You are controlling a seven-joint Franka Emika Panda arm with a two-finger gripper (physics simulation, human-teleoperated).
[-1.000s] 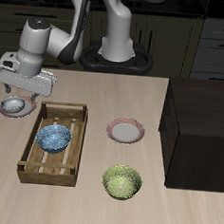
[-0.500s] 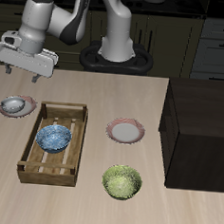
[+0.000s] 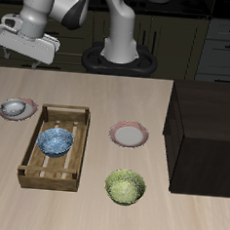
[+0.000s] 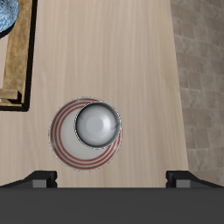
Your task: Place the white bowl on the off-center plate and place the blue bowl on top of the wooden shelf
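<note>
The white bowl point(image 3: 14, 108) sits in the off-center plate point(image 3: 31, 105), beside the crate and near the table's side edge. In the wrist view the white bowl point(image 4: 97, 125) rests slightly off the middle of the plate point(image 4: 65, 144). My gripper point(image 3: 23, 61) is open and empty, raised high above this bowl; its fingertips point(image 4: 39, 179) stand wide apart. The blue bowl point(image 3: 56, 141) lies inside the light slatted crate point(image 3: 34, 169); a sliver of it also shows in the wrist view point(image 4: 5, 10). The dark wooden shelf point(image 3: 203, 134) stands at the opposite side, its flat top bare.
A second pink-rimmed plate point(image 3: 130, 136) lies at the table's middle. A yellow-green bowl point(image 3: 125, 186) sits nearer the front edge. The crate's edge point(image 4: 17, 70) is close to the off-center plate. The robot's base point(image 3: 116, 58) is at the back.
My gripper has risen straight up from the white bowl, which stays on the plate. Nothing else has moved.
</note>
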